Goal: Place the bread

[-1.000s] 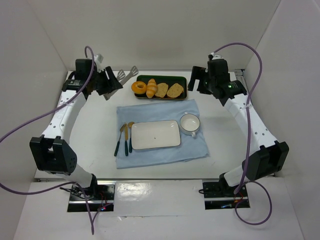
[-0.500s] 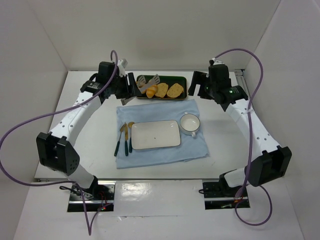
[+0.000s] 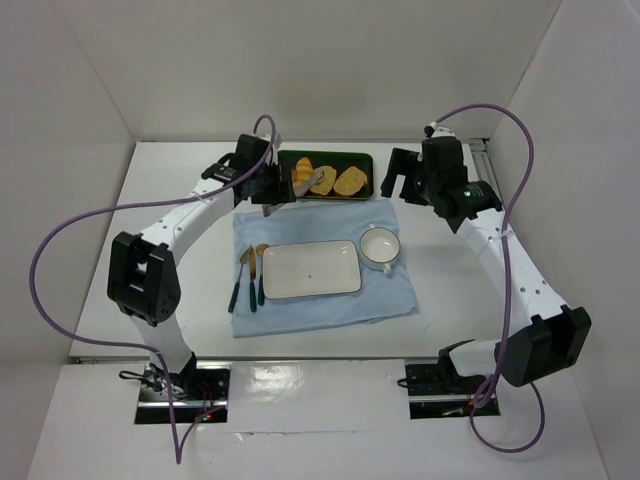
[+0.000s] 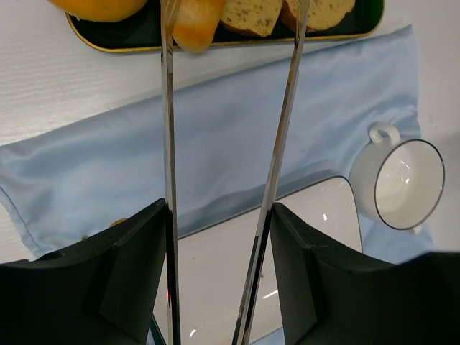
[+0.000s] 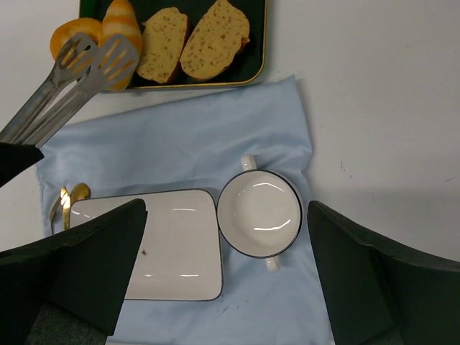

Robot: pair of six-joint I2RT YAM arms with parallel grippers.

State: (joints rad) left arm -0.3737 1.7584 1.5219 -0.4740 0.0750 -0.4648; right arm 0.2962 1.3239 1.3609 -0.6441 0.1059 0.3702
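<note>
Over the bread (image 4: 195,20), tongs (image 4: 167,144), left claw (image 4: 219,208) gripping

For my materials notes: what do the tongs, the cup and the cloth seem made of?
Tongs: likely polished steel, silvery with mirror-like glints.
Cup: seemingly glazed ceramic or enamel, white, glossy highlights, dark rim.
Cloth: soft matte fabric, light blue, wrinkled edges.

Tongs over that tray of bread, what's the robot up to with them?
The left gripper holds a pair of metal tongs, their tips reaching over the small golden bread roll on the dark tray. The roll lies on the tray between the tong arms; whether they pinch it yet is unclear. A white plate sits on the blue cloth. The right gripper hangs open to the right of the tray, holding nothing.
</note>
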